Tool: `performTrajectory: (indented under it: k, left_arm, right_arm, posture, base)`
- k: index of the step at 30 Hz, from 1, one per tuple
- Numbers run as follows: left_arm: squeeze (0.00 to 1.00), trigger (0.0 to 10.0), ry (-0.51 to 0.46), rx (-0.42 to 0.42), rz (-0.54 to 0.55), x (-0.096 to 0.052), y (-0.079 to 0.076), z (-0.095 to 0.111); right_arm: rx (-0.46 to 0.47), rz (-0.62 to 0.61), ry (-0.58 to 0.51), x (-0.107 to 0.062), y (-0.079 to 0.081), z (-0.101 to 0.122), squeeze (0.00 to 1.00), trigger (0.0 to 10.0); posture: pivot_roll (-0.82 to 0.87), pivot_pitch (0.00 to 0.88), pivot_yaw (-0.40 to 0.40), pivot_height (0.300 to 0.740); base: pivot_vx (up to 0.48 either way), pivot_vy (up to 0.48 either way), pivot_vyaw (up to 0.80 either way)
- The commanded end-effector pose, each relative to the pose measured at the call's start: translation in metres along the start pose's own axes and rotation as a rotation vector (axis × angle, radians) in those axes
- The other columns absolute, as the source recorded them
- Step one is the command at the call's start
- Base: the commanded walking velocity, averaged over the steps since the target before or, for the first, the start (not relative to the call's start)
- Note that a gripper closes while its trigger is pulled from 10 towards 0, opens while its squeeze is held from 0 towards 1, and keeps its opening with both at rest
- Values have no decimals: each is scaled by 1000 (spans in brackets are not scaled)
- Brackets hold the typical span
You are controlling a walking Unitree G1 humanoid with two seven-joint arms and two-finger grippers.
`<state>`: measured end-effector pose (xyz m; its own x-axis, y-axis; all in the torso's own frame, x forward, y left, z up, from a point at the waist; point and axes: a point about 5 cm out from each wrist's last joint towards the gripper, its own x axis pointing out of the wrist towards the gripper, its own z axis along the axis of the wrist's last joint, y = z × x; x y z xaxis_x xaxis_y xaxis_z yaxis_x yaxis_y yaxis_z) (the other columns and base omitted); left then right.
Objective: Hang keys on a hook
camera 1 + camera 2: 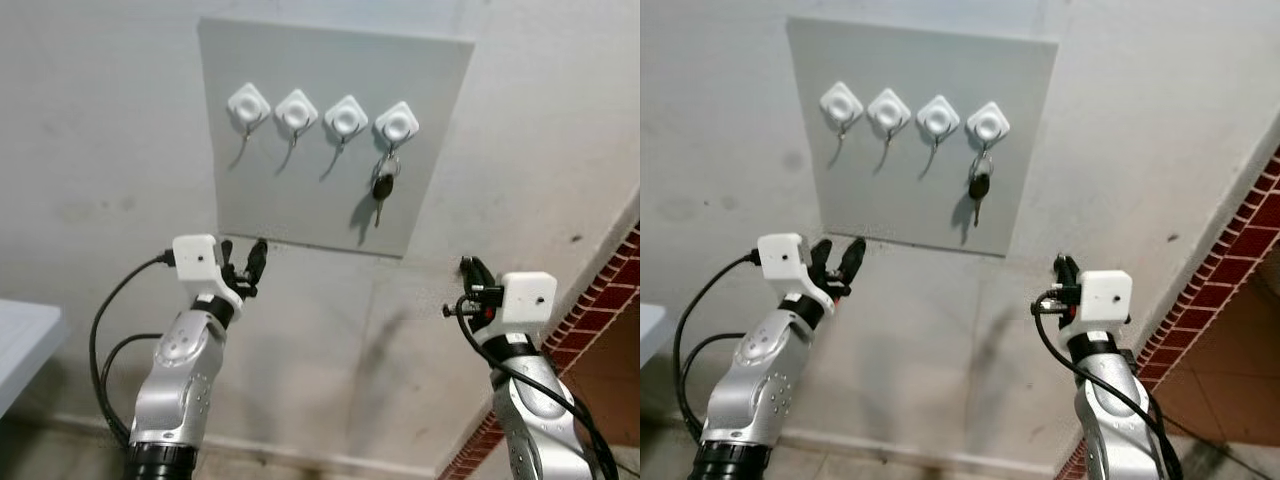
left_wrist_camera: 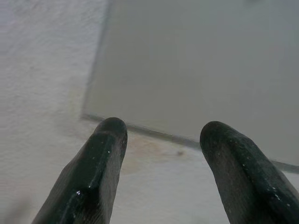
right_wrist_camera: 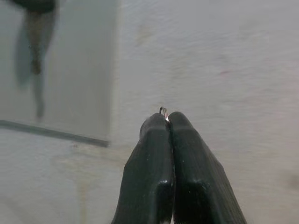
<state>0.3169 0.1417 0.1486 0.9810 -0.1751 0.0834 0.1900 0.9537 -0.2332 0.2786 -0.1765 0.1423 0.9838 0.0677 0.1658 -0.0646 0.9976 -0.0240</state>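
keys (image 1: 383,186) already hang on rightmost hook (image 1: 396,124) of wall panel (image 1: 440,150). right gripper (image 1: 468,270), low right of panel, pinched tight on small metal ring (image 3: 163,111). left gripper (image 1: 242,266), below panel, spread wide, empty. three left hooks (image 1: 297,112) bare.

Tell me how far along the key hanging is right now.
One black-headed key already hangs from the rightmost of four white diamond-shaped hooks on the grey wall panel. The right gripper is shut on a thin metal ring, below and right of the panel. The left gripper is open at the panel's lower edge. Three hooks look free; that ring isn't hung.
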Motion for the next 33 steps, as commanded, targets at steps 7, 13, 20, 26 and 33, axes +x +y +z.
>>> performTrajectory:
  k: [7,13,20,26,33]
  left_arm:
    - [0,10000,-34,26,-45,1,-7,8]
    - [0,10000,-67,72,-164,3,-25,17]
    - [0,10000,-120,91,-277,11,-50,32]
    - [0,10000,-156,98,-327,15,-62,44]
    - [0,10000,-174,89,-348,17,-66,51]
  right_arm:
    - [9,31,-17,3,1,6,0,10000]
    - [70,137,-45,14,9,19,0,10000]
    - [60,279,-112,38,25,39,0,10000]
    - [68,381,-152,54,41,53,0,10000]
    - [74,436,-179,64,53,61,0,10000]
  posture:
    - [-51,0,-59,740]
    - [-64,0,-47,740]
    - [-64,0,-41,740]
    - [-61,0,-39,740]
    - [-54,0,-41,740]
  base:
    - [0,0,0]
    - [0,0,0]
    - [0,0,0]
    - [0,0,0]
    - [0,0,0]
